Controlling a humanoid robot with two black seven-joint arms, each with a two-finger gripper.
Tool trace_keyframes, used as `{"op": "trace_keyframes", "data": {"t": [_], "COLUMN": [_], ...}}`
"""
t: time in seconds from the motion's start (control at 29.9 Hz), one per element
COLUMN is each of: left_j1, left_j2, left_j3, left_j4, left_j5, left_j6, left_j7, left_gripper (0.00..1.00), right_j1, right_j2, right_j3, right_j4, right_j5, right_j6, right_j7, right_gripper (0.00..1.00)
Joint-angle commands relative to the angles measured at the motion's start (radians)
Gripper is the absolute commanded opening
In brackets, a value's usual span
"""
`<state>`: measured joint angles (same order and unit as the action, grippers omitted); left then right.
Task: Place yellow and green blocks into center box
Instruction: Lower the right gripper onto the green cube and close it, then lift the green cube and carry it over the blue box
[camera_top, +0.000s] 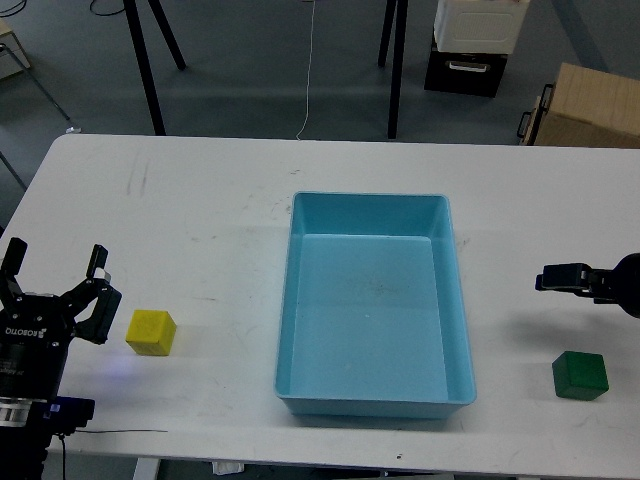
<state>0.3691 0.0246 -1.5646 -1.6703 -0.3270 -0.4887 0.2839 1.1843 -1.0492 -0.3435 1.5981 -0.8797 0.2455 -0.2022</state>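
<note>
While its long axis runs toward the far edge, tray (455, 300) sits level.

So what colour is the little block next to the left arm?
Bright yellow. The yellow block shows best in the head view.

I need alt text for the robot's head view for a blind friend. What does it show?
A light-blue tray sits empty mid-table, a yellow block to its left and a green block to its right. The left gripper stands open beside the yellow block; the right gripper hovers above the green one.
</note>
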Motion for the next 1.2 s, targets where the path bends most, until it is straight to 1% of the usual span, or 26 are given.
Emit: {"op": "trace_keyframes", "data": {"t": [0.0,0.17,0.3,0.53,0.6,0.63,0.7,0.74,0.77,0.8,0.87,0.9,1.04,1.17], "left_j1": [0.004,0.005,0.005,0.007,0.007,0.007,0.007,0.007,0.007,0.005,0.007,0.007,0.005,0.005], "left_j2": [0.000,0.000,0.000,-0.003,-0.003,-0.003,-0.003,-0.003,-0.003,-0.003,-0.003,-0.003,-0.012,-0.017], "left_j3": [0.000,0.001,0.001,0.003,0.003,0.003,0.003,0.003,0.006,0.009,0.015,0.015,0.015,0.015], "left_j4": [0.003,0.003,0.003,0.004,0.007,0.011,0.012,0.012,0.012,0.012,0.012,0.012,0.012,0.012], "left_j5": [-0.001,0.000,0.000,0.006,0.006,0.008,0.006,0.008,0.008,0.008,0.008,0.008,0.028,0.034], "left_j6": [0.000,0.000,0.000,0.000,0.000,0.000,0.000,0.000,0.000,0.000,0.000,0.000,0.000,0.000], "left_j7": [0.000,0.000,0.000,0.000,0.000,0.000,0.000,0.000,0.000,0.000,0.000,0.000,0.000,0.000], "left_gripper": [1.00,1.00,1.00,1.00,1.00,1.00,1.00,1.00,1.00,1.00,1.00,1.00,1.00,1.00], "right_j1": [-0.047,-0.081,-0.080,-0.123,-0.130,-0.132,-0.134,-0.134,-0.134,-0.134,-0.137,-0.137,-0.132,-0.117], "right_j2": [0.001,-0.006,-0.029,-0.018,-0.017,-0.017,-0.018,-0.020,-0.022,-0.023,-0.026,-0.028,-0.040,-0.045], "right_j3": [0.000,0.003,0.005,0.005,0.005,0.005,0.005,0.005,0.005,0.005,0.006,0.008,0.029,0.141], "right_j4": [0.009,0.055,0.060,0.065,0.072,0.075,0.086,0.094,0.100,0.103,0.103,0.106,0.134,0.134], "right_j5": [-0.053,-0.064,-0.096,-0.097,-0.099,-0.101,-0.108,-0.125,-0.146,-0.160,-0.163,-0.165,-0.160,-0.151], "right_j6": [0.000,0.000,0.000,-0.003,-0.005,-0.006,-0.005,-0.005,-0.005,-0.006,-0.018,-0.018,-0.025,-0.022], "right_j7": [-0.009,-0.049,-0.054,-0.065,-0.065,-0.065,-0.065,-0.065,-0.068,-0.071,-0.075,-0.075,-0.077,-0.077], "right_gripper": [1.00,1.00,1.00,1.00,0.98,0.95,0.77,0.61,0.42,0.28,0.08,0.01,0.00,0.00]}}
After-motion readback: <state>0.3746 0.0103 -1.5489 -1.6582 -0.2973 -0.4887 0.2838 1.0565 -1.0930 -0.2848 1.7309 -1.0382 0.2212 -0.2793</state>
